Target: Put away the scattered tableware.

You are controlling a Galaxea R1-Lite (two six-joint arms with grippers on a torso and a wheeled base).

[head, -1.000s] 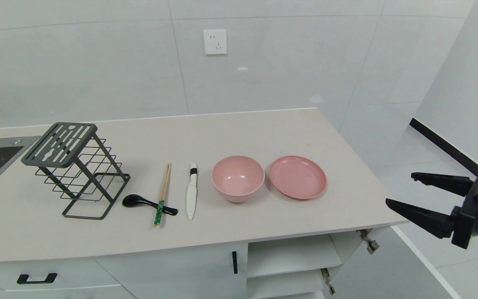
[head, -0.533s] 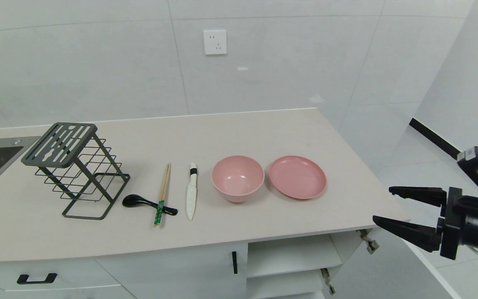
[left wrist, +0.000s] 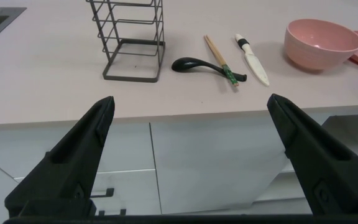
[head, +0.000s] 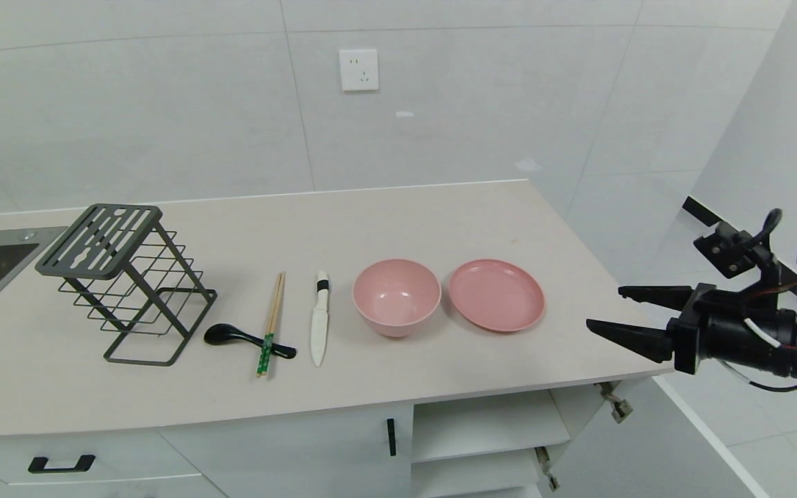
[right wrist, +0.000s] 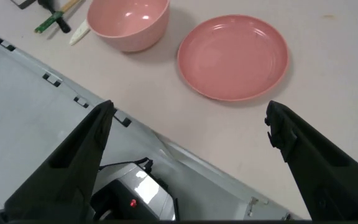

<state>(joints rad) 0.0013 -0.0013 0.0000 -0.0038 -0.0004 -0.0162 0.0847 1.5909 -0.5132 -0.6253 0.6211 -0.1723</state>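
Nothing is put away yet: the pink bowl (head: 396,296) and pink plate (head: 497,294) sit just beside each other on the right part of the counter (head: 405,221). The white knife (head: 319,319), chopsticks (head: 272,321) and black spoon (head: 232,336) lie left of them, chopsticks crossing the spoon's handle, near the wire rack (head: 125,277). The right gripper (head: 605,306) hangs spread and empty at the counter's right edge near the plate, the left gripper (left wrist: 190,99) likewise spread and empty off the front edge; bowl upright and deep, plate shallow, both plain and apparently clean
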